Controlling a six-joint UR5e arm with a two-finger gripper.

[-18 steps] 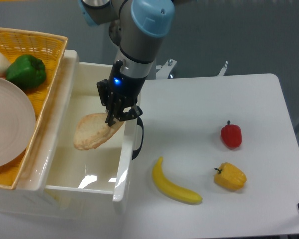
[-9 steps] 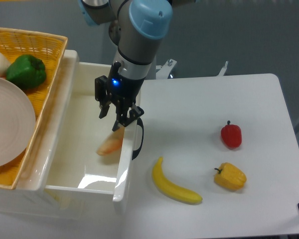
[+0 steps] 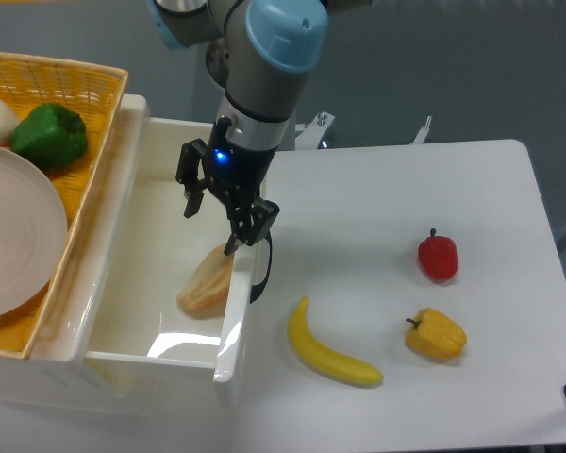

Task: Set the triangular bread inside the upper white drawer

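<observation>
Gripper (image 3: 221, 217) fingers are spread apart and hold nothing, pointing down over the upper white drawer (image 3: 123, 212). Triangular bread (image 3: 206, 282) lies inside, leaning on the drawer's wall at 5 o'clock of the gripper.

**White table and the things on it**

The white table (image 3: 396, 198) carries four things directly; the upper white drawer (image 3: 228, 326) stands at its left side, with the dark handle on its front facing the open tabletop; a yellow banana (image 3: 328, 353) lies near this handle; a yellow pepper (image 3: 436, 335) lies to the right of the banana; a red pepper (image 3: 438, 256) sits just beyond the yellow one, apart from it.
</observation>
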